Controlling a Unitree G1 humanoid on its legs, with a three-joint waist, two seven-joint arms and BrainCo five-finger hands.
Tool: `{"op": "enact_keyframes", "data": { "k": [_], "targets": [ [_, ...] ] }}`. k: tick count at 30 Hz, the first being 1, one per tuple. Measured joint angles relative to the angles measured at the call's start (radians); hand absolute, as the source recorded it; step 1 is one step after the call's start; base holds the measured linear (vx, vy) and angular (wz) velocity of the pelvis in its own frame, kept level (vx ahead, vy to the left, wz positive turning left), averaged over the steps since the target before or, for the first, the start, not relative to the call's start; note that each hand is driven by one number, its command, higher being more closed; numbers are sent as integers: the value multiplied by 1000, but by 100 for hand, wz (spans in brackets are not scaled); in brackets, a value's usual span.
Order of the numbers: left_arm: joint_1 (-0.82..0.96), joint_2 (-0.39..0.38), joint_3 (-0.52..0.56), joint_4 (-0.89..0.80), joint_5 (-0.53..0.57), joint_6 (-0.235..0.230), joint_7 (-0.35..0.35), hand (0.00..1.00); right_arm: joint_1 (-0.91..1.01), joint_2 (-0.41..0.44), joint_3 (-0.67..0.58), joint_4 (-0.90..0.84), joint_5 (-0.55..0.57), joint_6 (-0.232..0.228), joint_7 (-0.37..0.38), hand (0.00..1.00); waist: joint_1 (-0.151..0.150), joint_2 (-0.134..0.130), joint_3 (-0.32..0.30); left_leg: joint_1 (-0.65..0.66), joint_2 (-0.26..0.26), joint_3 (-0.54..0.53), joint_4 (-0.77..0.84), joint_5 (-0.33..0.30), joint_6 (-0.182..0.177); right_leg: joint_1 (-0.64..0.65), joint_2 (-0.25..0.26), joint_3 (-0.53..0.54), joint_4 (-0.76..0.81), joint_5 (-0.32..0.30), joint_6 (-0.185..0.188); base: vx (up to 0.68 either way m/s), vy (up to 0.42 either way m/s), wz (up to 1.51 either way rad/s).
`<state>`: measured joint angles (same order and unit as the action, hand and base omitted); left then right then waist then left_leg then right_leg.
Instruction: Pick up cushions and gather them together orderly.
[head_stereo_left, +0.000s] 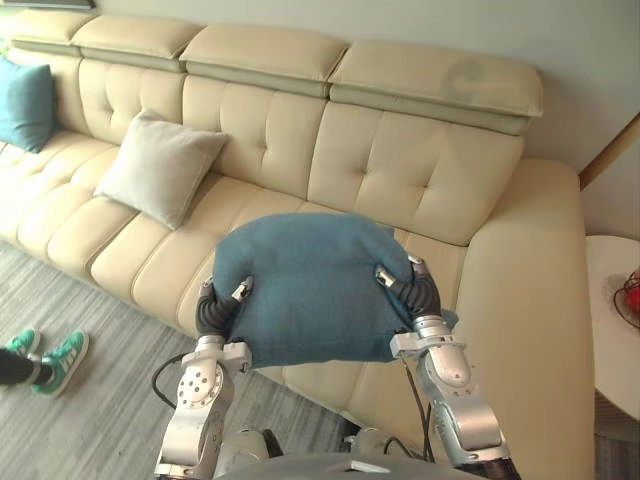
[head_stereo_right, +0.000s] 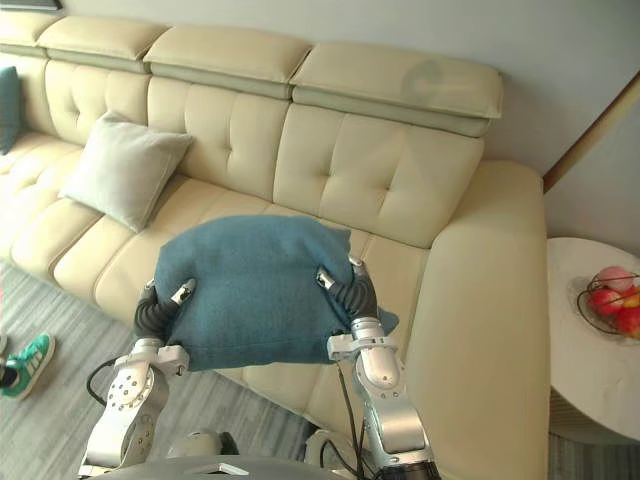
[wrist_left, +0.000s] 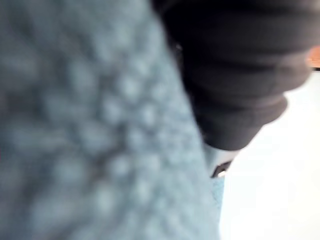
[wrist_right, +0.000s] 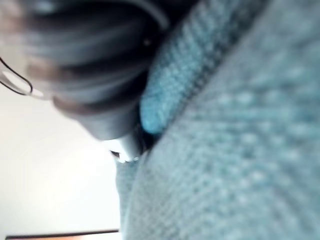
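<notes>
The left arm (head_stereo_left: 192, 425) and right arm (head_stereo_left: 458, 390) were cased in silver-grey; dark ribbed covers (head_stereo_left: 212, 314) were fitted at both wrists, a round screwed disc (head_stereo_left: 200, 384) on the left.

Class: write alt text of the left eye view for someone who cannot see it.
The robot's left hand and right hand hold up a blue cushion before a cream sofa. A grey cushion and a teal cushion lean on its back, further left.

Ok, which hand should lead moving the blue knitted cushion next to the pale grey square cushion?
Probably left. The left hand and right hand flank the blue knitted cushion above the cream leather sofa; the pale grey square cushion lies toward the left hand's side.
</notes>
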<state>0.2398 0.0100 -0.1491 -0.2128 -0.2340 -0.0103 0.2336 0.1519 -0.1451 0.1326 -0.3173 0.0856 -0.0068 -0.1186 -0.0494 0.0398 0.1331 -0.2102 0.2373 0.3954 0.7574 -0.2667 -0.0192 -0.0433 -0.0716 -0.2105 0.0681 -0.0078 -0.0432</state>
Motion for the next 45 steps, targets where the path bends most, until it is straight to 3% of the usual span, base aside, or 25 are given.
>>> {"op": "enact_keyframes", "data": {
  "k": [2,3,4,5,6,7,10,15,21,25,27,29,34,38,42,45],
  "targets": [
    [0,-9,-10,-6,1,0,0,100,3,0,-11,0,0,0,-3,100,12,-13,7,7,-21,-90,-210,8,-13,6,-32,79,16,-13,38,164,284,-115],
    [4,-14,-14,-12,1,0,0,100,4,-1,-17,0,0,0,-4,100,17,0,5,23,-31,-168,-343,37,-38,3,-38,118,32,-22,68,197,496,-159],
    [20,-39,-21,-13,1,-1,0,100,10,-18,-18,-1,0,0,-5,100,18,56,-16,55,-18,-293,-546,185,-47,-17,-17,177,54,-32,125,198,530,-144],
    [25,-45,-24,-13,2,-1,0,100,10,-25,-18,3,-1,-1,-6,100,18,79,-21,57,-14,-314,-553,257,-144,-29,-7,205,59,-35,148,221,525,-137],
    [28,-32,-25,-9,2,2,2,100,37,6,-19,21,-1,3,-11,100,3,42,-23,63,-48,-272,-526,227,-113,-33,-47,250,58,-30,156,187,398,-103],
    [25,-10,-25,-17,2,0,2,100,55,35,-15,20,-1,4,-12,100,8,-7,-15,77,-81,-216,-537,212,-92,-48,-75,262,51,-23,156,155,300,-90],
    [51,9,-25,-15,2,1,3,100,77,71,-13,20,-5,7,-10,100,8,-30,-17,104,-111,-140,-538,189,-61,-61,-102,293,27,30,170,57,248,-72],
    [72,12,-23,-6,3,1,3,100,73,77,-5,71,-4,9,4,100,13,-36,-20,125,-119,-24,-552,165,-62,-119,-101,394,0,52,195,-26,66,-69],
    [52,12,-12,48,4,1,3,100,28,74,6,203,47,9,4,100,-12,-37,-20,97,-98,33,-549,155,-75,-175,-77,455,-42,89,177,-36,-35,-42],
    [-10,18,18,69,3,1,27,100,-74,52,39,265,46,9,-5,100,-3,-35,-17,12,-89,24,-513,160,-68,-233,-76,451,-59,134,191,-45,-33,6],
    [-76,21,45,69,4,1,68,100,-146,52,67,265,43,9,-43,100,23,-32,-7,-17,-85,7,-508,169,-65,-245,-75,436,-66,147,191,-58,-35,20],
    [-102,22,51,69,5,1,84,100,-174,53,71,265,41,9,-55,100,30,-30,-6,-28,-85,-3,-509,171,-64,-248,-76,425,-67,147,191,-51,-24,20],
    [-301,59,68,84,34,-1,189,100,-365,58,94,262,-35,5,-167,100,50,-19,13,-125,-86,-37,-495,198,-58,-320,-80,393,-52,160,186,-68,-14,23],
    [-543,98,68,205,91,-1,286,100,-528,62,96,262,-157,4,-296,100,63,-10,24,-181,-88,-54,-512,233,-57,-367,-82,363,-46,170,185,-71,-10,24],
    [-835,146,66,304,105,-1,370,100,-771,80,55,261,-315,5,-444,100,61,-3,38,-233,-111,-67,-615,320,-60,-454,-86,353,-40,186,183,-68,-13,19],
    [-1025,165,65,353,122,-1,390,100,-912,96,-7,262,-369,5,-514,100,60,17,60,-247,-125,-80,-707,387,-63,-497,-89,333,-42,197,184,-55,-23,24]
  ]
}}
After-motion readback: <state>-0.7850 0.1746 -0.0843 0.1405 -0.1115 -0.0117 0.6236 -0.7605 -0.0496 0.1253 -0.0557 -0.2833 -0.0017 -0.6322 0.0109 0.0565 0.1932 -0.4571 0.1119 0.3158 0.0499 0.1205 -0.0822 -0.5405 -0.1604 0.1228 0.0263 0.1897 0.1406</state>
